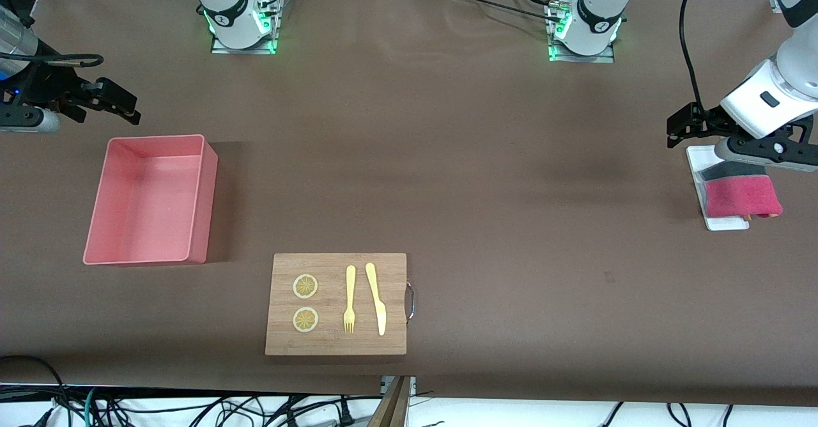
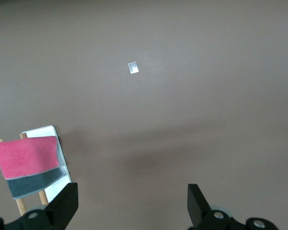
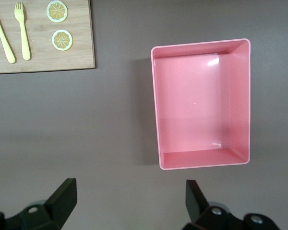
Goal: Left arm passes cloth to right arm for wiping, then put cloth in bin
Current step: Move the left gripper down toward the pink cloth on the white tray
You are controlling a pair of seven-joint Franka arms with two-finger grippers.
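Note:
The magenta-red cloth (image 1: pixel 741 197) with its grey underside hangs over a small wooden rack on a white tray (image 1: pixel 725 224) at the left arm's end of the table. It also shows in the left wrist view (image 2: pixel 26 157). My left gripper (image 1: pixel 682 123) is open and empty, up over the bare table beside the tray (image 2: pixel 133 207). The salmon-pink bin (image 1: pixel 150 200) stands empty at the right arm's end of the table and shows in the right wrist view (image 3: pixel 156 110). My right gripper (image 1: pixel 118 104) is open and empty, over the table just off the bin's edge (image 3: pixel 129 201).
A wooden board (image 1: pixel 337 303) with a metal handle lies near the front camera. It bears a yellow fork (image 1: pixel 349 299), a yellow knife (image 1: pixel 376 298) and two lemon slices (image 1: pixel 305 286). A small tape mark (image 2: pixel 132 68) lies on the brown table.

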